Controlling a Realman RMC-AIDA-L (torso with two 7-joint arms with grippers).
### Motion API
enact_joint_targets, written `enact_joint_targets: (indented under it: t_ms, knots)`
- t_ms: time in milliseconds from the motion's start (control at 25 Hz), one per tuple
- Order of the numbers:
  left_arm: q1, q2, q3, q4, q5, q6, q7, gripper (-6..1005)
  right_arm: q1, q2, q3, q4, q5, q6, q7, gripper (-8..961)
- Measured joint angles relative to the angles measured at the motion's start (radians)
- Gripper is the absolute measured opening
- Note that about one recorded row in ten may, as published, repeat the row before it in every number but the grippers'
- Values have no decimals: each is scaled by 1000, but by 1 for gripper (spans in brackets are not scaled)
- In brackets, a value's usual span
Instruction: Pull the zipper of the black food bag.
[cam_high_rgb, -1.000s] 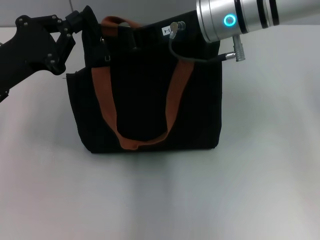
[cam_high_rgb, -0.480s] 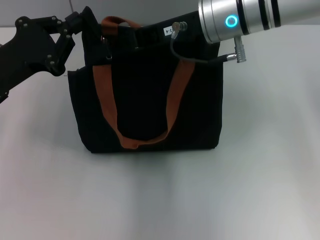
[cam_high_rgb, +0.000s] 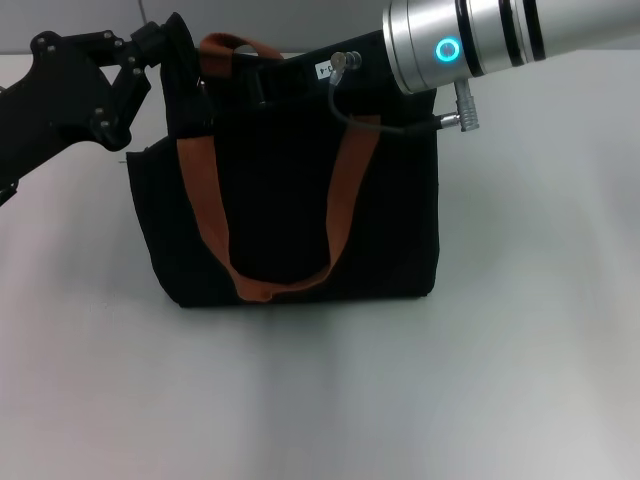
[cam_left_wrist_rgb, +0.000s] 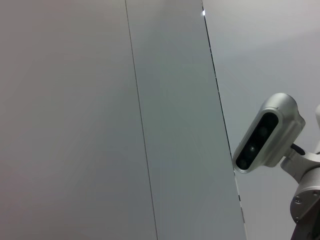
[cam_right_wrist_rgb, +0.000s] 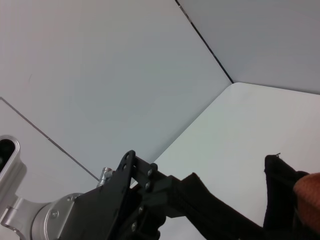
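**Two arms at the top edge of a black tote: bracing one corner while drawing the zipper**

The zipper runs along the top edge of the large boxy black fabric food bag (cam_high_rgb: 290, 200), which stands upright on the pale grey worktop (cam_high_rgb: 320, 400) with one of its two orange-brown webbing strap handles (cam_high_rgb: 340, 200) looped down the front panel. The small pull tab itself is not clearly visible in the head view; a small metal glint near the bag's upper left corner suggests where it lies.

The left tool (cam_high_rgb: 165, 45), black and angular, sits at the bag's upper left corner, and the fabric there rises in a peak against it, which suggests a pinch on the corner; its fingers are together. The right tool reaches along the top of the bag towards the left corner, but its state cannot be told. The right wrist view shows the left tool (cam_right_wrist_rgb: 137, 200) with black fabric stretching away from it.

To do the step well, the left tool should hold the corner taut while the right draws the tab straight along the track, level with the edge. Pulling upward or sideways would probably tip or drag the soft bag.
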Motion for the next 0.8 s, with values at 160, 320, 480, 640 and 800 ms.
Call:
enact_joint_targets:
  t_ms: [160, 320, 480, 640, 800]
  knots:
    - [3, 0, 0, -1, -6, 0, 0, 4, -9, 0, 4, 0, 0, 8, -2, 263]
    - [2, -1, 0, -2, -7, 0, 0, 4, -10, 0, 7, 0, 1, 9, -5, 146]
    - [4, -1, 0, -2, -7, 0, 0, 4, -12, -1, 10, -3, 7, 0, -7, 60]
    - [4, 0, 0, -2, -8, 0, 0, 4, -12, -1, 10, -5, 8, 0, -7, 12]
    - [8, 2, 0, -2, -8, -1, 0, 4, -19, -3, 11, -19, 9, -1, -8, 3]
